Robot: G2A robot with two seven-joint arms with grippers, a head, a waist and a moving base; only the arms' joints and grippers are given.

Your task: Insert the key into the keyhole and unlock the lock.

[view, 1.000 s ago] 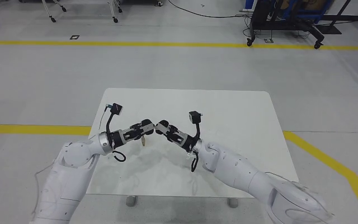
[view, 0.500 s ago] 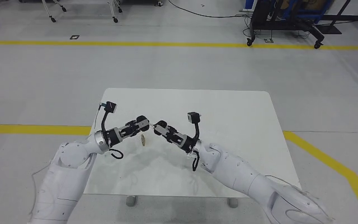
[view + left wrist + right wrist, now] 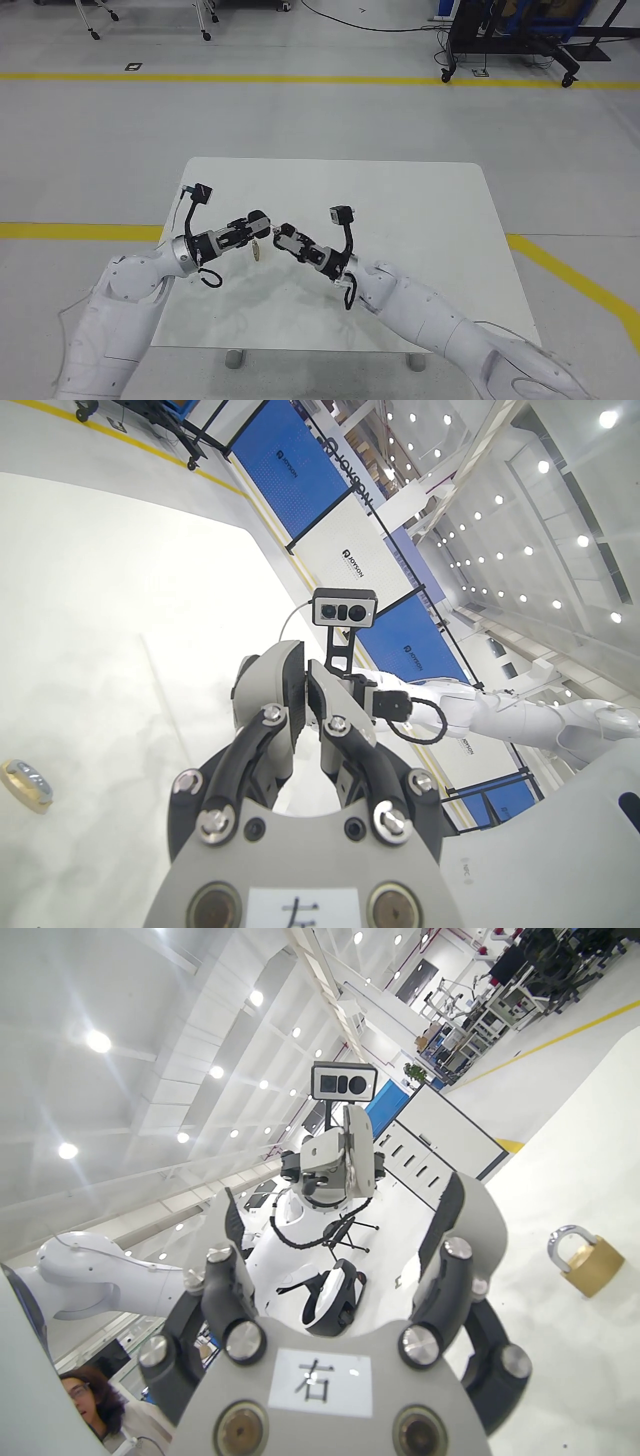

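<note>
Lying on table (image 3: pixel 420 200): one padlock (image 3: pixel 590 1263) | left tool (image 3: pixel 304 670) clenched | right tool (image 3: pixel 345 1208) released

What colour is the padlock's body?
The padlock is brass-gold with a silver shackle, clearest in right wrist view.

Wht tbl (image 3: pixel 420 205) w/ brass padlock (image 3: pixel 592 1262)

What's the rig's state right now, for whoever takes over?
Left pincer: shut on a thin metal piece, apparently the key, held above the table.
Right pincer: open, empty, facing the left one.
Padlock: lying on the table near both pincers, shackle closed, ungripped.
Done: key in pincer.
To do: hold padlock, insert key, turn.
</note>
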